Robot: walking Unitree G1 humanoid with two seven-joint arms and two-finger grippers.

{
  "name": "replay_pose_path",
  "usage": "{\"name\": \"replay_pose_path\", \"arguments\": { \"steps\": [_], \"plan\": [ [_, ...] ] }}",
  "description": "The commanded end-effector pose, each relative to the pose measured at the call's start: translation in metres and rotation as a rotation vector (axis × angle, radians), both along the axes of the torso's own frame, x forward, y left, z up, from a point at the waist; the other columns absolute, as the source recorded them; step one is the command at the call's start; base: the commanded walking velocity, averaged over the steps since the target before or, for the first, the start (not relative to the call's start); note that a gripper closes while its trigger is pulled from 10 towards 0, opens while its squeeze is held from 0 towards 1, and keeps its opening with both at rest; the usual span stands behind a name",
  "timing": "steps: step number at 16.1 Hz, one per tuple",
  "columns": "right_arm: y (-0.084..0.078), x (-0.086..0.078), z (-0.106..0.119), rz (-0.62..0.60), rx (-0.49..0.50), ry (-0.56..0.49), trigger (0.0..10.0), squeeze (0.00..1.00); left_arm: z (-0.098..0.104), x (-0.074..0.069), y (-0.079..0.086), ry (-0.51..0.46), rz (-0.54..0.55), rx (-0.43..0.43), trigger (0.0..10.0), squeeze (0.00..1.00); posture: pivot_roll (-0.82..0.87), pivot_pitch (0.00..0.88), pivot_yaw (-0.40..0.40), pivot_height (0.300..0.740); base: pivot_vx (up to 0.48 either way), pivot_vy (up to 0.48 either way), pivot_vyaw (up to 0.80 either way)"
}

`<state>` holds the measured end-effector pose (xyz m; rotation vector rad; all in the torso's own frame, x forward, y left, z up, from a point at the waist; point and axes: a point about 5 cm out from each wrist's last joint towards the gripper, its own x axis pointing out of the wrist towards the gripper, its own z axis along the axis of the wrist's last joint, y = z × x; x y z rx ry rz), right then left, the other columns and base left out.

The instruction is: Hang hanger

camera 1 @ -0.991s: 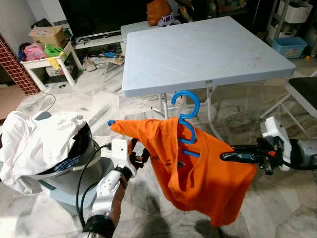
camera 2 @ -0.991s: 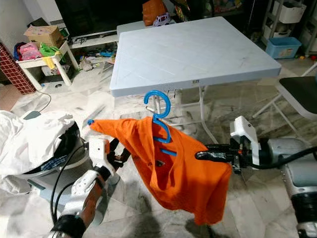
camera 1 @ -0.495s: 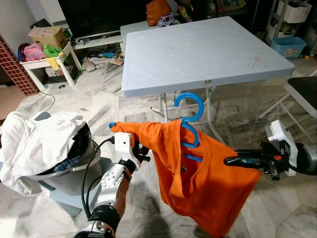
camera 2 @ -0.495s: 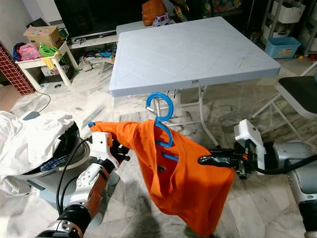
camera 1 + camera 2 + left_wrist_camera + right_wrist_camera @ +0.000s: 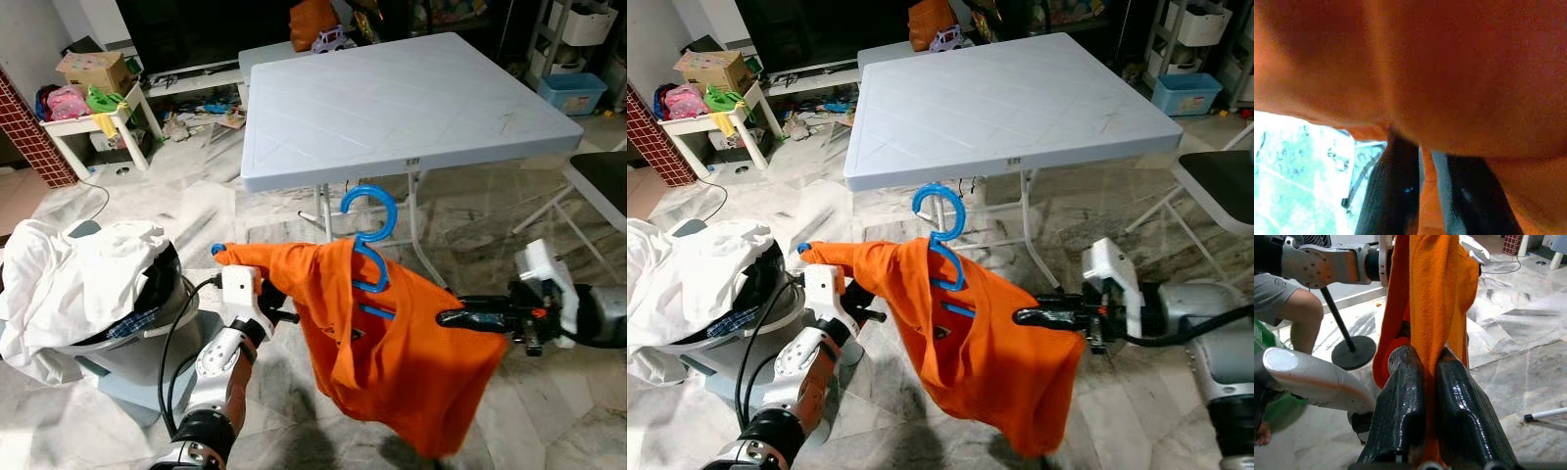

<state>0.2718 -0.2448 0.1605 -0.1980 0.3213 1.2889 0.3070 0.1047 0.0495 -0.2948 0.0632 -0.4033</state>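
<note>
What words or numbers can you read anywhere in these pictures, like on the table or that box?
None can be read.
Small label on the front edge of the white table: too small to read.
Cardboard box on the side table: no print legible.
Small dark mark on the orange shirt: blurred, unreadable.

The left arm (image 5: 217, 367) is showing a silver shell dotted with small holes, a black joint band near the elbow, a white boxy camera housing at the wrist and a black cable looping alongside. The right arm (image 5: 1190, 308) is wearing the same silver casing (with a white block at its wrist), and the right end effector (image 5: 1422, 382) is showing two long, glossy black fingers (image 5: 1400, 406) with a finely textured surface.
</note>
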Motion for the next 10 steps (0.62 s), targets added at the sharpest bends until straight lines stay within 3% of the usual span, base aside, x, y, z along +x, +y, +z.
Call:
{"name": "replay_pose_path", "arguments": {
  "steps": [1,6,8,10],
  "plan": [
    [0.0033,0.0027,0.0023,0.004,-0.001,-0.031,10.0,0.00,-0.0014,-0.0013,0.0081,-0.002,0.019,0.007,0.0,0.00,-0.13,0.001,0.125,0.740,0.000,0.000,0.00],
    [0.0015,0.0058,0.0006,-0.021,-0.005,-0.043,10.0,0.00,-0.0021,-0.0005,0.0071,0.012,0.011,0.010,0.0,0.00,-0.12,0.000,0.127,0.740,0.000,0.000,0.00],
    [0.0005,0.0092,0.0011,-0.043,-0.012,-0.062,10.0,0.00,0.0004,0.0005,0.0079,0.012,0.031,-0.045,0.0,0.00,-0.12,0.000,0.127,0.740,0.000,0.000,0.00],
    [0.0000,0.0118,0.0002,-0.066,-0.018,-0.078,10.0,0.00,0.0010,0.0000,0.0108,0.007,0.035,-0.036,0.0,0.00,-0.12,0.000,0.126,0.740,0.000,0.000,0.00]
  ]
}}
